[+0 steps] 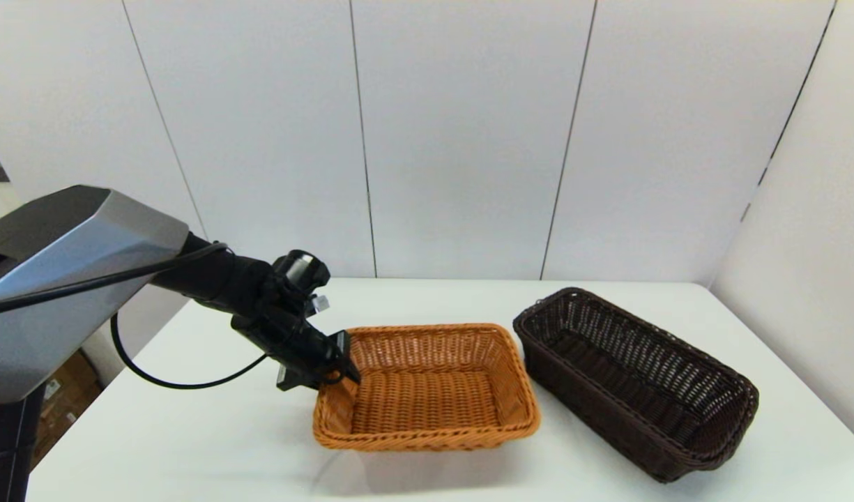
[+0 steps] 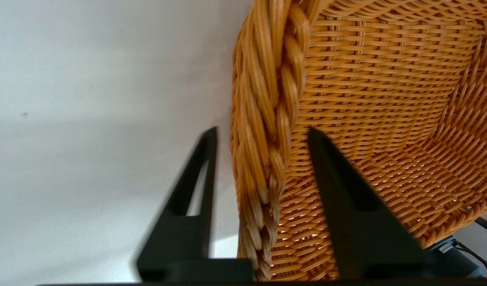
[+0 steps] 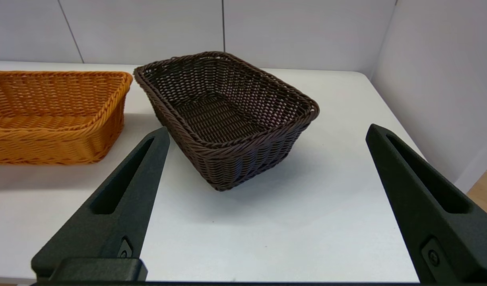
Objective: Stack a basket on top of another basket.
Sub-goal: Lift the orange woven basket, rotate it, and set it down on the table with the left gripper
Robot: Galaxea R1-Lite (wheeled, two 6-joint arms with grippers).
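The left claw (image 2: pixel 261 135) straddles the braided rim of the orange-tan basket (image 1: pixel 427 387) at mid-tabletop, fingers opening again to let go, so it must open wider and back away from the rim, with the dark brown basket (image 1: pixel 636 380) near the right edge, while the right claw (image 3: pixel 267 133) hangs spread wide.

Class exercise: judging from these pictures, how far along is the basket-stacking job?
Done: nothing stacked; the dark brown basket and orange-tan basket sit side by side on the table. In hand: the left pincer straddles the orange-tan basket's braided rim, one finger inside, one outside. The right pincer hangs open, apart. Left: lifting and stacking.
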